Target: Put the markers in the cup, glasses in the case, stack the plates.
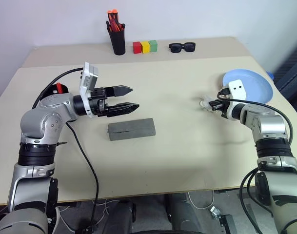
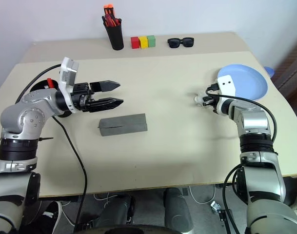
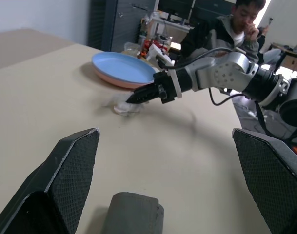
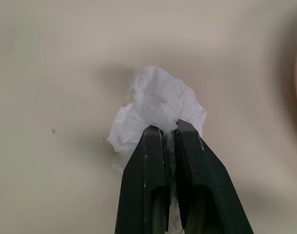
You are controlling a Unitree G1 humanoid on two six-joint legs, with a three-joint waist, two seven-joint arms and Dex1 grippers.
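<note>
Case just below spread left hand, apart.

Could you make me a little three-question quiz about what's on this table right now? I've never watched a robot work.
1. True or false: the right gripper is shut on the crumpled white tissue.
2. What lies on the table just below the left gripper? A) black sunglasses B) grey case C) pen holder
3. Fill in: the light blue plate rests on top of a ____ plate.

Key: 1 true. 2 B, the closed grey case; the black sunglasses and the pen holder stand at the far edge. 3 pink.
</note>
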